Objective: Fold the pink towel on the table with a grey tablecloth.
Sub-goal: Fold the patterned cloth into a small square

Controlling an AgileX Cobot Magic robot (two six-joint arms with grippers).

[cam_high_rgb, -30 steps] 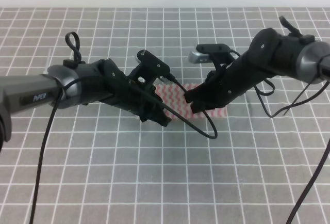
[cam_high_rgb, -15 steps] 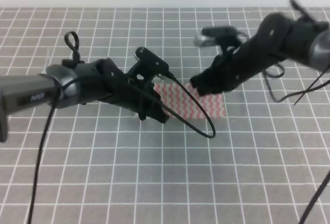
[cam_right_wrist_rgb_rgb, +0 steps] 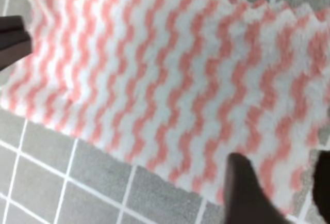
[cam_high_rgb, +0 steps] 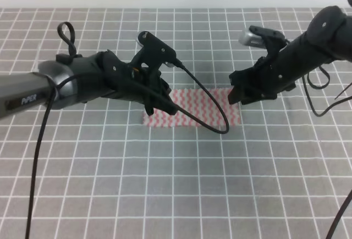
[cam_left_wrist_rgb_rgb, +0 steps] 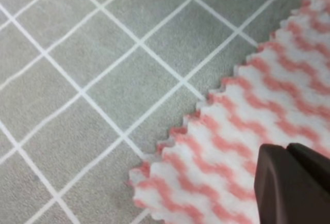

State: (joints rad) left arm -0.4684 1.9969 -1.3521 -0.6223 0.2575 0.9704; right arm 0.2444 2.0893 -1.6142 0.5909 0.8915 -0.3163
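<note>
The left gripper [cam_high_rgb: 165, 102] is held low over the towel's left end, but only one dark fingertip is caught by its wrist camera, so whether its jaws are parted or closed cannot be told. The right gripper [cam_high_rgb: 242, 93] is poised at the towel's right end with its two fingers apart and nothing between them; both fingers are seen above the cloth. The two are probably placed this way so that opposite ends can be handled together.

The pink towel [cam_high_rgb: 192, 115] is laid flat as a strip on the table with a grey tablecloth [cam_high_rgb: 176, 184], between the grippers. Pink and white zigzag stripes and a pinked, slightly fuzzy edge are shown, with no creases visible.
</note>
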